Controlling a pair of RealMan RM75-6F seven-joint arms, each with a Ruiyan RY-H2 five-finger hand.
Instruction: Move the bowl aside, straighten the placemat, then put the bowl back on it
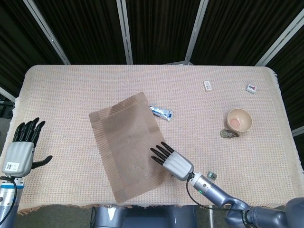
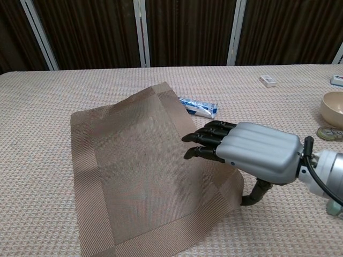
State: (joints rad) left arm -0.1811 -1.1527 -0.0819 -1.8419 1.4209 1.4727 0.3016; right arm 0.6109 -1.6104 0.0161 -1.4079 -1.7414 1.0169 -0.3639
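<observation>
The brown placemat point(image 1: 127, 142) point(image 2: 128, 160) lies askew on the table's woven cloth, left of centre. My right hand point(image 1: 171, 161) point(image 2: 244, 152) holds its slightly bent fingers just above the mat's right edge. Its thumb point(image 2: 253, 194) hangs down just beyond that edge, where the mat's near right corner buckles upward. I see nothing gripped in that hand. The beige bowl point(image 1: 239, 119) point(image 2: 333, 108) stands upright far to the right, off the mat. My left hand point(image 1: 21, 147) hovers by the table's left edge, fingers apart and empty; the chest view does not show it.
A blue-and-white packet point(image 1: 161, 112) point(image 2: 199, 107) lies against the mat's far right edge. A round metal piece point(image 1: 230, 134) point(image 2: 328, 133) sits beside the bowl. A small white box point(image 1: 207, 85) point(image 2: 268, 81) and a tile point(image 1: 251, 88) lie at the back right.
</observation>
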